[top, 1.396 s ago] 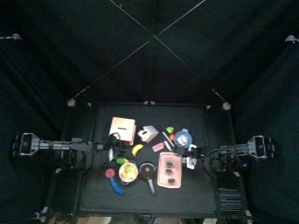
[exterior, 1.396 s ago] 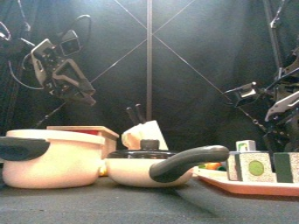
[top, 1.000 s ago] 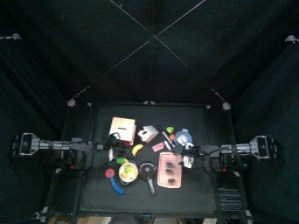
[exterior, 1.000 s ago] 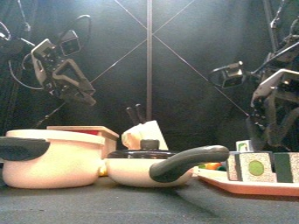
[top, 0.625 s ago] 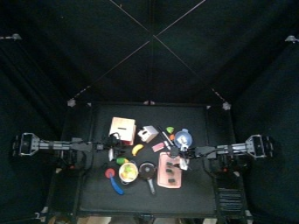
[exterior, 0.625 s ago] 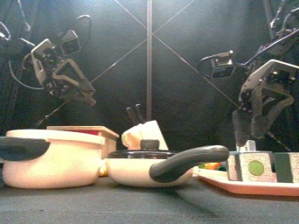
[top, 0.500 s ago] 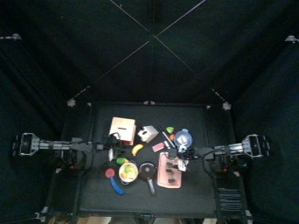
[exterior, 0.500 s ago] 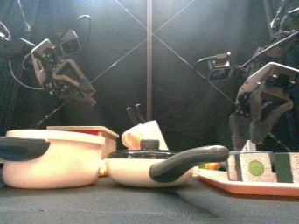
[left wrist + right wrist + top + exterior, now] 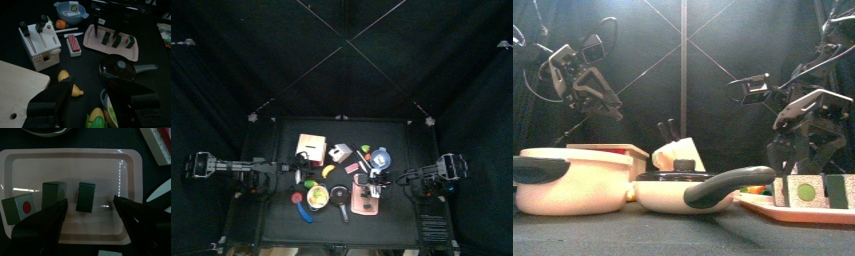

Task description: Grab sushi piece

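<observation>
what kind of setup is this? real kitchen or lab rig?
Most likely a lab rig, not a kitchen: a small black table penned in by black curtains, set with toy-looking kitchenware. The right gripper hangs, jaws open, over a pink tray of sushi pieces; a pan stands nearby.

Black curtains point(image 9: 342, 60) close in the scene at the back, left and right, filling the top view from edge to edge around the small black desk point(image 9: 285, 225) in the lower middle of the frame. Thin pale cords point(image 9: 372, 66) cross above it, meeting near the top centre and running out to the desk's corners. In the front view a slim upright pole point(image 9: 683, 60) stands at centre — lit from above against the dark cloth, with a bright glint in the upper left.
</observation>
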{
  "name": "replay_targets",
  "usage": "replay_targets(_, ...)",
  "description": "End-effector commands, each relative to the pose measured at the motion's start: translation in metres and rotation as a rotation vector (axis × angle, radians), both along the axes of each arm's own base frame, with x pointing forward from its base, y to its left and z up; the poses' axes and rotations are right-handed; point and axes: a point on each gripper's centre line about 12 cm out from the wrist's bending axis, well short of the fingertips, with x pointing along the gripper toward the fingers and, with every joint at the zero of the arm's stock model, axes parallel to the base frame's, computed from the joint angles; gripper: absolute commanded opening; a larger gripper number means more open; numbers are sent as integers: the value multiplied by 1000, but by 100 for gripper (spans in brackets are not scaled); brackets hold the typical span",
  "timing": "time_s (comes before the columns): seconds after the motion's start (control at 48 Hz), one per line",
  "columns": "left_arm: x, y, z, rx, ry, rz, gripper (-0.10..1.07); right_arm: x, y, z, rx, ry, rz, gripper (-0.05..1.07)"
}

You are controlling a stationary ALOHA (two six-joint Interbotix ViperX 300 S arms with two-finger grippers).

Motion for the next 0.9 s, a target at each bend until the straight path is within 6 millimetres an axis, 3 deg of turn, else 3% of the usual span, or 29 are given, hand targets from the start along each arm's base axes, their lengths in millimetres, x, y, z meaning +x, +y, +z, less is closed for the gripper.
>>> replay_targets(0.0, 4, 0, 7, 4, -24, -4, 85, 7, -1, 10, -4, -41, 1, 101)
replay_targets(0.104, 4, 0, 7, 4, -26, -3, 85, 7, -1, 10, -7, -41, 3, 96)
replay_targets(0.188, 4, 0, 7, 4, -24, -2, 85, 7, -2, 11, -12, -43, 9, 75)
replay_targets(0.312, 4, 0, 6, 4, -23, -2, 85, 8, -2, 13, -31, -46, 28, 59)
replay_targets(0.875, 3, 0, 6, 2, -17, -2, 85, 8, -2, 22, -33, -66, 30, 58)
